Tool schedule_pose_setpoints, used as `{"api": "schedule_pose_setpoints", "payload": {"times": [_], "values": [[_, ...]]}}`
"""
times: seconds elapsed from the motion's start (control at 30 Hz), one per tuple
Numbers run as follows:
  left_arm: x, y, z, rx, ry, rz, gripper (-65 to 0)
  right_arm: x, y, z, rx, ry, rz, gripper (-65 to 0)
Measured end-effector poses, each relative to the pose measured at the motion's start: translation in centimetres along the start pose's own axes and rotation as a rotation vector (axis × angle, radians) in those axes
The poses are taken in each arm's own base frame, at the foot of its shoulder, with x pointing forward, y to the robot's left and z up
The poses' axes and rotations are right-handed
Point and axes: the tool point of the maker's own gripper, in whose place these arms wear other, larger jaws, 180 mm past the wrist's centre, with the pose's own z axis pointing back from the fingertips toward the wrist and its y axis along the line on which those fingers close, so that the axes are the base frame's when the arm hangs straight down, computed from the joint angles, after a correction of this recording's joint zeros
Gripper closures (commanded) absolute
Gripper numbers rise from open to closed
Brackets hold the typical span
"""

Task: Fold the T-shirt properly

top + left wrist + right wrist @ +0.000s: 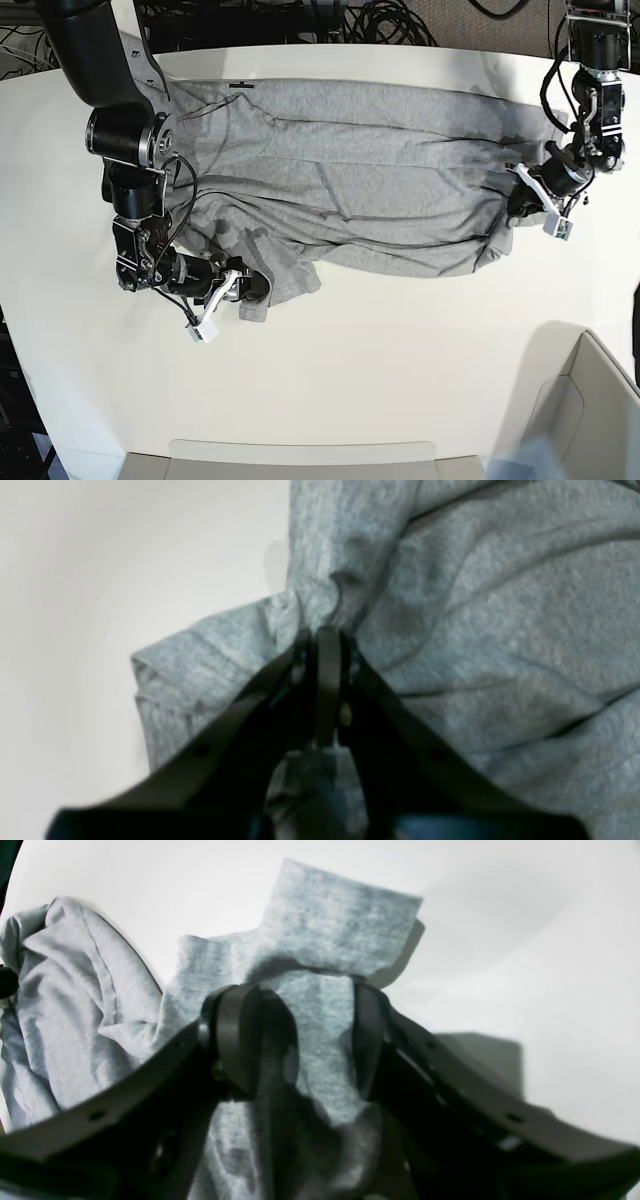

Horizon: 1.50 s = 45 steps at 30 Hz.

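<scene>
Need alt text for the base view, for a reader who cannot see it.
A grey T-shirt lies rumpled, spread across a white table. The left tool pinches its edge at the view's right; the right tool, jaws open, straddles fabric at the lower left.

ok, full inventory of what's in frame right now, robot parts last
T-shirt: one, heather grey, spread rumpled across the far half of the table, small black neck label at its far edge.
Table: one, white, under everything.
Bin: one, pale, table's near corner, only part in view.
Cables: a black tangle, behind the table's far edge.
Left gripper: one, black, jaws nearly together, pinching a fold at the shirt's edge.
Right gripper: one, black, jaws wide, straddling the fabric beside a sleeve.
</scene>
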Motion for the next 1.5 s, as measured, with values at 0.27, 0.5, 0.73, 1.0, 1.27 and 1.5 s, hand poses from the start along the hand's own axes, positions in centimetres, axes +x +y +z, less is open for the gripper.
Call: {"api": "schedule_pose_setpoints", "payload": {"times": [0.27, 0.5, 0.73, 1.0, 1.27, 1.5], "values": [[9.3, -0.3, 2.7, 0.030, -0.256, -0.059, -22.9, -0.2, 0.4, -0.3, -0.002, 0.027, 0.043, -29.0], [8.7, 1.1, 3.0, 0.068, -0.260, -0.015, -26.2, -0.2, 0.4, -0.3, -0.001, 0.025, 0.045, -29.0], [7.4, 2.3, 0.1, 0.054, -0.193, 0.066, -28.4, -0.1, 0.4, -0.3, 0.000, 0.024, 0.044, -29.0], [5.6, 4.7, -0.7, 0.097, -0.140, 0.152, -28.4, -0.2, 0.4, -0.3, 0.000, 0.025, 0.045, -29.0], [4.3, 4.4, -0.9, 0.086, -0.055, 0.150, -26.1, -0.2, 0.4, -0.3, 0.000, 0.025, 0.045, -29.0], [4.2, 4.2, -1.0, 0.081, -0.049, 0.155, -26.0, -0.2, 0.4, -0.3, 0.000, 0.025, 0.045, -29.0]]}}
